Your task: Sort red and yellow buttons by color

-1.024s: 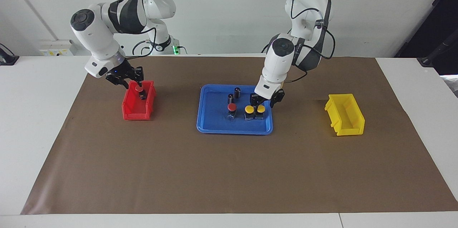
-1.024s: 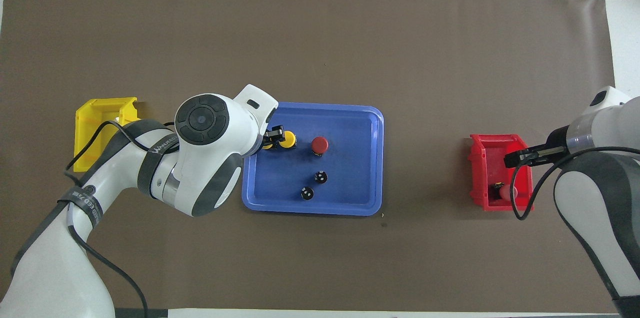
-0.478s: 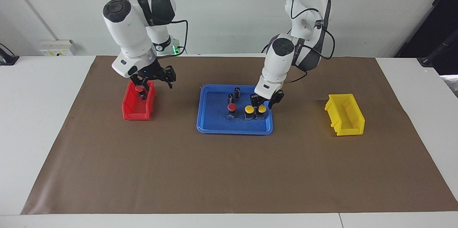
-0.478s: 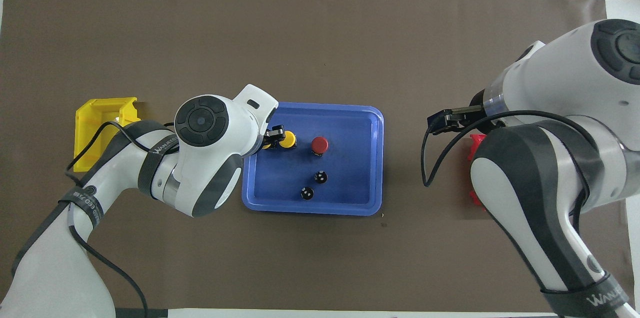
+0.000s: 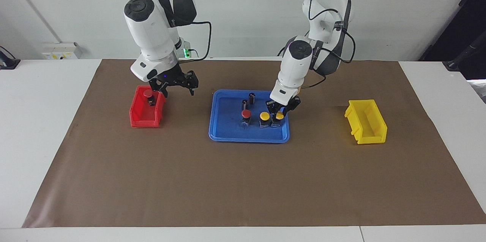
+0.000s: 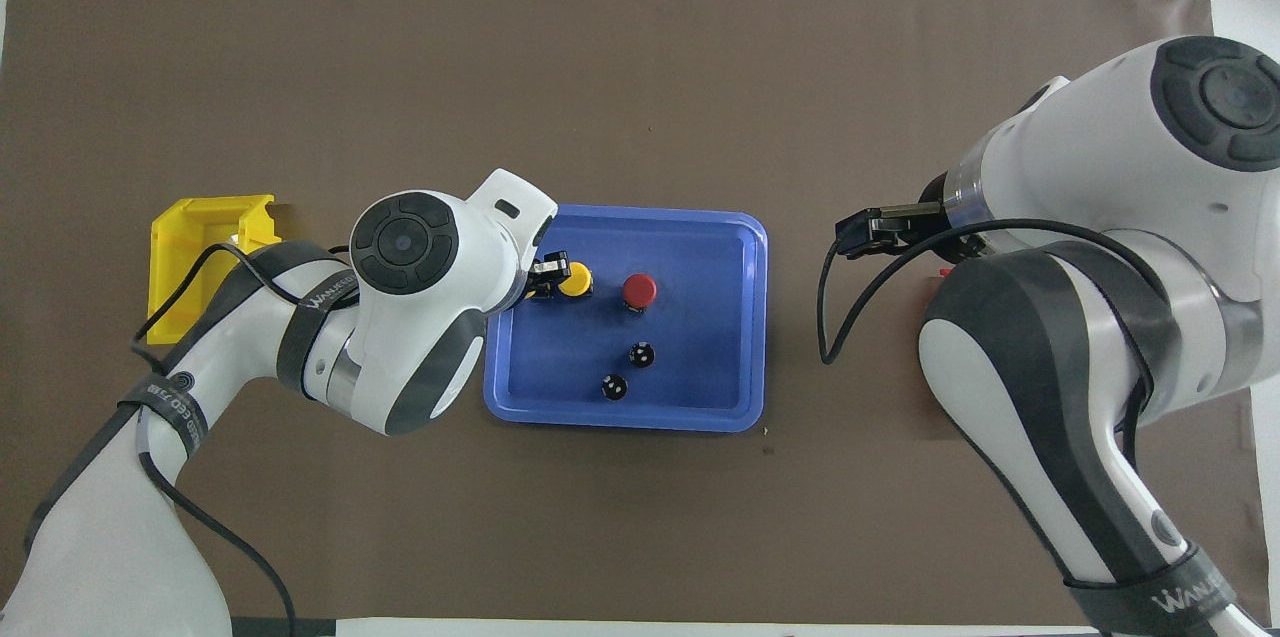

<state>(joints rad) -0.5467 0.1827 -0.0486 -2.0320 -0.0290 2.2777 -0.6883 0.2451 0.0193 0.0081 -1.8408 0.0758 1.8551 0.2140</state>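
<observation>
A blue tray [image 5: 228, 130] [image 6: 740, 317] holds a red button [image 5: 246, 114] [image 6: 639, 290] and two yellow buttons side by side. My left gripper [image 5: 278, 107] [image 6: 545, 277] is down in the tray, its fingers close on either side of the yellow button [image 5: 278, 115] toward the left arm's end. The other yellow button [image 5: 264, 116] [image 6: 574, 280] stands free beside it. Another red button [image 5: 150, 95] lies in the red bin [image 5: 142, 118]. My right gripper [image 5: 178, 87] [image 6: 860, 235] is open and empty, over the mat between the red bin and the tray.
Two dark cylinders with silvery tops [image 5: 251, 97] [image 6: 641, 354] stand in the tray nearer the robots. An empty yellow bin [image 5: 366, 122] [image 6: 200, 257] sits toward the left arm's end. In the overhead view the right arm hides the red bin.
My right gripper has risen out of the red bin and moved toward the tray, leaving the red button in the bin. My left gripper's fingers have narrowed around the yellow button.
</observation>
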